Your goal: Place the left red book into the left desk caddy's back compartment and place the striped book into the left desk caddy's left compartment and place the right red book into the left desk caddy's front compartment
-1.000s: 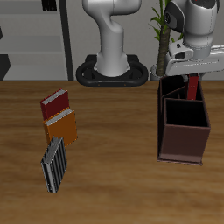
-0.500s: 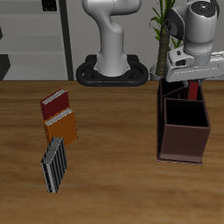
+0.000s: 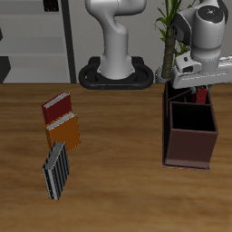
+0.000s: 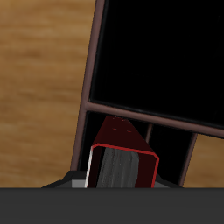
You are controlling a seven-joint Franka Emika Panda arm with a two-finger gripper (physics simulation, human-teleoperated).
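End effector (image 3: 200, 89) clamped on left red book (image 4: 123, 156), over left desk caddy (image 3: 190, 149) back compt.

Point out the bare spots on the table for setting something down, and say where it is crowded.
Bare wood runs wide between the three books and the left desk caddy, and along the table's front edge. Crowded: the right red book, orange book and striped book cluster closely; the end effector hangs over the caddy's back.

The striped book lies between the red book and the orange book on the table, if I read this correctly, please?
Not quite: the exterior view shows the orange book between the right red book and the striped book, which lies nearest the table's front edge.
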